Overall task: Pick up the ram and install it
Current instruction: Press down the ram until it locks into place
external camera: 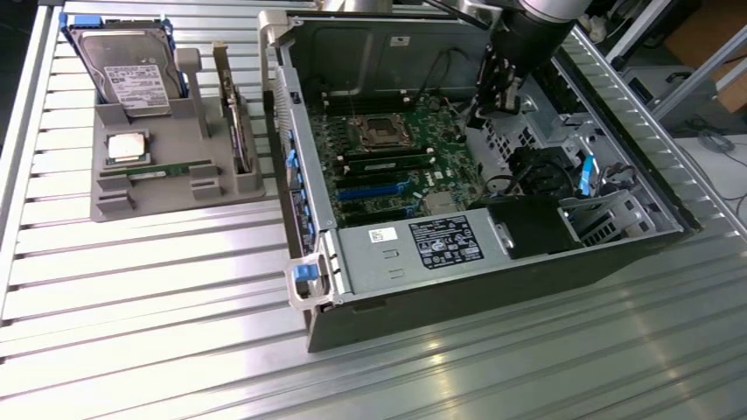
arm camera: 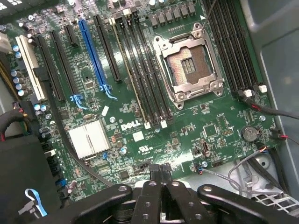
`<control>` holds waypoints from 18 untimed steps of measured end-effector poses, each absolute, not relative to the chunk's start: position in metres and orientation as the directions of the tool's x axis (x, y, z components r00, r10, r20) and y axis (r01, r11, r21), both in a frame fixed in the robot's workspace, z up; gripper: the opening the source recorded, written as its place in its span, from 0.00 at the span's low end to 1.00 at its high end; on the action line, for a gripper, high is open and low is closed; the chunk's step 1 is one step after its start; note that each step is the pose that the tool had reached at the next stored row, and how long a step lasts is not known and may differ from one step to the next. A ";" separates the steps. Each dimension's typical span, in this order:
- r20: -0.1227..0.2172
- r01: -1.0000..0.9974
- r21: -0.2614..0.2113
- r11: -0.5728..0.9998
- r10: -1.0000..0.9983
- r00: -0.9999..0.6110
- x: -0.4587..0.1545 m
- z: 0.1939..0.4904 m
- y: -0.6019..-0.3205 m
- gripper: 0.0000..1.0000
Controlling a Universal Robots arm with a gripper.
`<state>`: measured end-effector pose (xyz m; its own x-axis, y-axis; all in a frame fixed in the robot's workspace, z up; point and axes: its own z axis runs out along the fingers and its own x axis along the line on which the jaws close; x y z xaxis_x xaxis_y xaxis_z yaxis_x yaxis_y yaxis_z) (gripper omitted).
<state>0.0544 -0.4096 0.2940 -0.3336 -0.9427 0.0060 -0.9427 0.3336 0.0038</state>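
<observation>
Black gripper [arm camera: 161,189] sits closest to the wrist camera, fingers pressed together, nothing between them; it hangs over the motherboard [arm camera: 140,93] inside the open computer case [external camera: 350,289]; grey holder tray [external camera: 164,188] lies well apart toward the exterior view's left; the ram [external camera: 157,171] rests in that tray, just below the processor chip [external camera: 126,147].

The ram [external camera: 160,171], a thin green stick, stands on its long edge in the grey holder's front slot, at nine o'clock from the case.
</observation>
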 end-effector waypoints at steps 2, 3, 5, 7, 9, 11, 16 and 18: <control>0.006 -0.935 0.004 0.355 -0.935 -0.355 0.054 0.294 -0.410 0.10; 0.007 -0.932 0.004 0.363 -0.932 -0.363 0.054 0.294 -0.410 0.10; 0.007 -0.927 0.004 0.376 -0.927 -0.376 0.054 0.294 -0.410 0.10; 0.007 -0.920 0.003 0.392 -0.920 -0.392 0.054 0.294 -0.410 0.10; 0.007 -0.909 0.003 0.416 -0.909 -0.416 0.054 0.294 -0.410 0.10; 0.007 -0.903 0.003 0.430 -0.903 -0.430 0.054 0.294 -0.410 0.10; 0.007 -0.882 0.003 0.472 -0.882 -0.472 0.054 0.294 -0.410 0.10; 0.007 -0.871 0.003 0.492 -0.871 -0.492 0.054 0.294 -0.410 0.10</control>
<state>0.0544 -0.4096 0.2938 -0.4916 -0.8708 0.0068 -0.8708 0.4917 0.0034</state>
